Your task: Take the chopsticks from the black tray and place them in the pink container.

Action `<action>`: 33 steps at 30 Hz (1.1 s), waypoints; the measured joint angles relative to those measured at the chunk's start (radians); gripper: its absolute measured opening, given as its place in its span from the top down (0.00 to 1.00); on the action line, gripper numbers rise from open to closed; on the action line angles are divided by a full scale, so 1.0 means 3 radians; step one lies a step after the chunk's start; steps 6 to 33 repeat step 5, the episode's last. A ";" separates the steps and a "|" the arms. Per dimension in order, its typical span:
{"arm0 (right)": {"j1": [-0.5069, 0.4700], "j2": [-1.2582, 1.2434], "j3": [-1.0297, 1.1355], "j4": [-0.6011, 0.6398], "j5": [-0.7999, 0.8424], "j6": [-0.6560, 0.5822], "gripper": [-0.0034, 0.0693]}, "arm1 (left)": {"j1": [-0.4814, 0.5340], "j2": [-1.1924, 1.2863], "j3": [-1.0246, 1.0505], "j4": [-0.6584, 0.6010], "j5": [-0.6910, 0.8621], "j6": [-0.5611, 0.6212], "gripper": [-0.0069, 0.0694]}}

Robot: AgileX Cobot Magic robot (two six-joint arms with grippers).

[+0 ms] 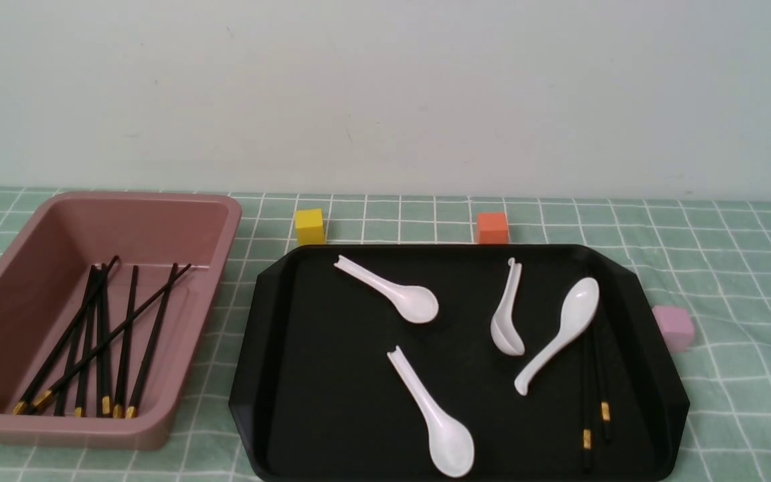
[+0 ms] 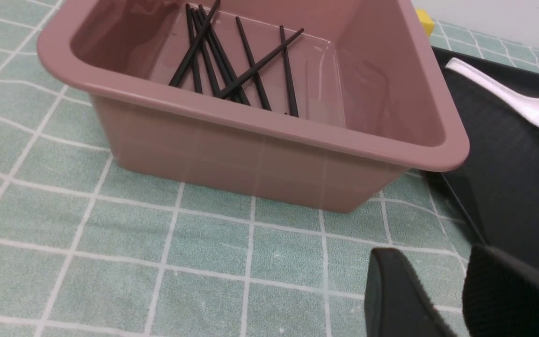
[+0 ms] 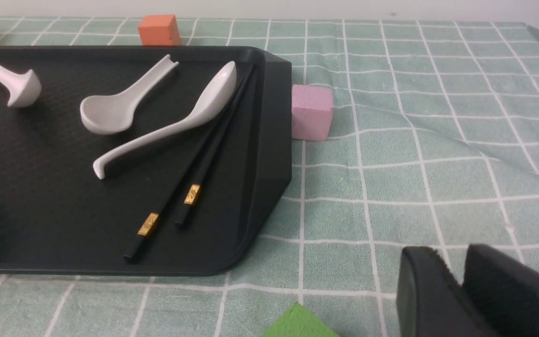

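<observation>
Two black chopsticks (image 1: pixel 587 391) with gold bands lie side by side along the right edge of the black tray (image 1: pixel 332 381), partly under a white spoon (image 1: pixel 563 335). The right wrist view shows the same pair of chopsticks (image 3: pixel 204 159) on the tray (image 3: pixel 40 210). Several more chopsticks (image 1: pixel 101 341) rest in the pink container (image 1: pixel 231 209), left of the tray. My left gripper (image 2: pixel 438 264) hovers over the cloth near the container (image 2: pixel 251 128), slightly open and empty. My right gripper (image 3: pixel 452 264), partly open and empty, is over cloth right of the tray. Neither gripper appears in the front view.
Several white soup spoons (image 1: pixel 399 294) lie scattered on the tray. A yellow cube (image 1: pixel 310 226) and an orange cube (image 1: pixel 492 227) stand behind it, and a pale pink cube (image 1: pixel 673 327) sits at its right edge. A green block (image 3: pixel 297 323) lies near the right gripper.
</observation>
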 joint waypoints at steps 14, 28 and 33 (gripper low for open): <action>0.0000 0.0000 0.0000 0.0000 0.0001 0.0000 0.73 | 0.0000 0.0000 0.0000 0.0000 0.0000 0.0000 0.60; 0.0000 0.0000 0.0000 0.0000 0.0001 0.0000 0.73 | 0.0000 0.0000 0.0000 0.0000 0.0000 0.0000 0.60; 0.0000 0.0000 0.0000 0.0000 0.0001 0.0000 0.73 | 0.0000 0.0000 0.0000 0.0000 0.0000 0.0000 0.60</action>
